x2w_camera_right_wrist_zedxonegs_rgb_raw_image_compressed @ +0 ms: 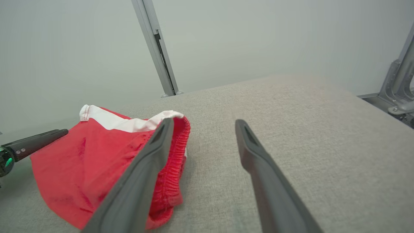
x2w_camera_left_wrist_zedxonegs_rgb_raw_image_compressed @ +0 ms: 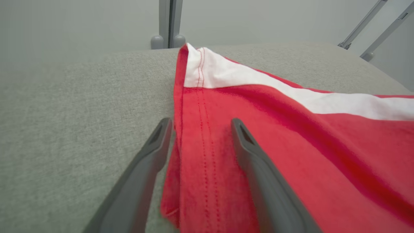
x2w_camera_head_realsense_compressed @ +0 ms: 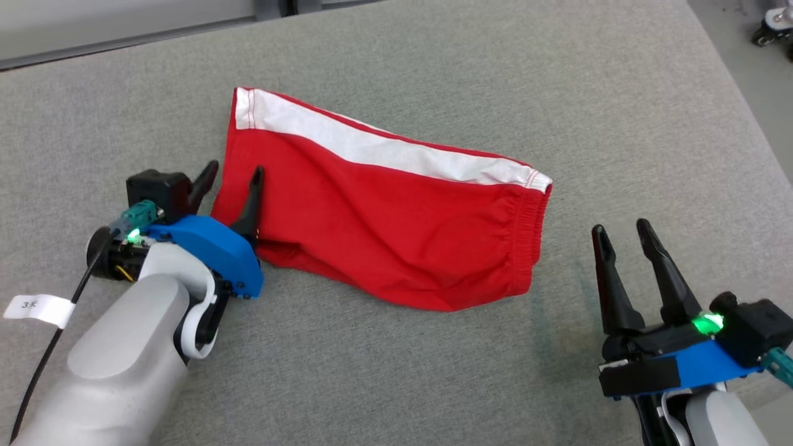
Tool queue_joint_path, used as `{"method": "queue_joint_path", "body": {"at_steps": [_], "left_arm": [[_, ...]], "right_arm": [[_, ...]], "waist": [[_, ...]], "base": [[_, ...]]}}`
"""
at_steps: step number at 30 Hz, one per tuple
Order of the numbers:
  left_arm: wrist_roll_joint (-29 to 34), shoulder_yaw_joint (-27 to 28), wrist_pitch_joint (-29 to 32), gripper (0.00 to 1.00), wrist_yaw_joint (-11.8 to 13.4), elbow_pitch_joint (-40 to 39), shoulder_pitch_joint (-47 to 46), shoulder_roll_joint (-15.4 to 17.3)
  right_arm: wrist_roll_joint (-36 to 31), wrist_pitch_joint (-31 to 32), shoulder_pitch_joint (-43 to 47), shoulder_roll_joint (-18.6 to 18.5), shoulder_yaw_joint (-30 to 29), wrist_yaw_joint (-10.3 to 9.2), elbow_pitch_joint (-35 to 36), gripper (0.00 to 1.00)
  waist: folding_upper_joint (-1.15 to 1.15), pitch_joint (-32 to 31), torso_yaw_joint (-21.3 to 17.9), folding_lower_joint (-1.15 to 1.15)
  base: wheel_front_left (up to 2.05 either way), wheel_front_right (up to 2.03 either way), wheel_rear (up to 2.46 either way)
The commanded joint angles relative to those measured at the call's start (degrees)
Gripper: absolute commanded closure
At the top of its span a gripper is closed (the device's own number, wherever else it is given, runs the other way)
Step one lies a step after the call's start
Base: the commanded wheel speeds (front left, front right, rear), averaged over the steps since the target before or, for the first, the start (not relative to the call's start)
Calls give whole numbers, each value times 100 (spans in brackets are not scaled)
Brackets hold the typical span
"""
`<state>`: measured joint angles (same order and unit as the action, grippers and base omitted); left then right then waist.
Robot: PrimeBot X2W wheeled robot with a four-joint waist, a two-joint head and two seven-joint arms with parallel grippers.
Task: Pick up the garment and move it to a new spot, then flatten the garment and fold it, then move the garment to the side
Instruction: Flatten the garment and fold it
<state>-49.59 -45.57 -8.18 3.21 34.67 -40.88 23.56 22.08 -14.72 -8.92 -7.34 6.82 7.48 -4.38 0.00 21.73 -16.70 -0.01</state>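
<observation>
Grey fabric table [x2w_camera_head_realsense_compressed: 433, 56]: folded red shorts [x2w_camera_head_realsense_compressed: 384, 223] at centre, long axis left-right, waistband [x2w_camera_head_realsense_compressed: 526, 241] toward right pincer [x2w_camera_head_realsense_compressed: 621, 228], open, apart; left pincer [x2w_camera_head_realsense_compressed: 236, 168] open, straddling hem [x2w_camera_head_realsense_compressed: 238, 142]; left wrist view resolves double stitching [x2w_camera_left_wrist_zedxonegs_rgb_raw_image_compressed: 203, 136].

The left forearm [x2w_camera_head_realsense_compressed: 124, 347] is a smooth, pale grey shell, rounded like moulded plastic, with a white loop at the wrist. Over it sits a bright blue bracket [x2w_camera_head_realsense_compressed: 210, 248] dotted with small dark screws. Beside that is a boxy black camera block [x2w_camera_head_realsense_compressed: 158, 189] with a teal plug [x2w_camera_head_realsense_compressed: 139, 214] and a glowing green light [x2w_camera_head_realsense_compressed: 133, 235]. A thin black cable [x2w_camera_head_realsense_compressed: 49, 353] carries a white paper tag [x2w_camera_head_realsense_compressed: 37, 308] with small dark writing. The left gripper [x2w_camera_head_realsense_compressed: 236, 168] and right gripper [x2w_camera_head_realsense_compressed: 621, 226] each have two long, dark, tapering fingers [x2w_camera_left_wrist_zedxonegs_rgb_raw_image_compressed: 155, 142], hollowed by a slot near the tip. The right wrist has a matching blue plate [x2w_camera_head_realsense_compressed: 706, 362], a green lamp [x2w_camera_head_realsense_compressed: 706, 322] and a black strip [x2w_camera_head_realsense_compressed: 638, 375].
</observation>
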Motion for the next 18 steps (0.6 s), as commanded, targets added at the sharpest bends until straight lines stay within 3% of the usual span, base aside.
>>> {"method": "queue_joint_path", "body": {"at_steps": [1, 7, 13, 15, 16, 18], "left_arm": [[-32, -45, 103, 0, 40, 0, 61, 44], [-35, -208, 766, 0, 330, 282, 56, 79], [-286, -289, 1428, 0, 391, 369, 196, -50], [-374, -343, 1627, 54, 339, 314, 278, -70], [-390, -338, 1643, 100, 327, 267, 305, -60], [-401, -300, 1575, 100, 389, 168, 358, -8]], "right_arm": [[-185, -33, 98, 109, -109, 3, 66, 0], [-810, -49, 200, 344, -323, 3, 307, 0], [-921, -50, 283, 434, -308, 3, 390, 0], [-895, -51, 292, 443, -300, 3, 393, 0], [-886, -51, 301, 448, -298, 3, 393, 0], [-867, -51, 314, 450, -314, 3, 401, 0]], "waist": [[0, -54, -49, 1], [0, -51, -191, 1], [0, -6, -287, 1], [0, -8, -300, 1], [0, -14, -302, 1], [0, -34, -294, 1]], "base": [[0, 0, 0], [0, 0, 0], [0, 0, 0], [0, 0, 0], [0, 0, 0], [0, 0, 0]]}}
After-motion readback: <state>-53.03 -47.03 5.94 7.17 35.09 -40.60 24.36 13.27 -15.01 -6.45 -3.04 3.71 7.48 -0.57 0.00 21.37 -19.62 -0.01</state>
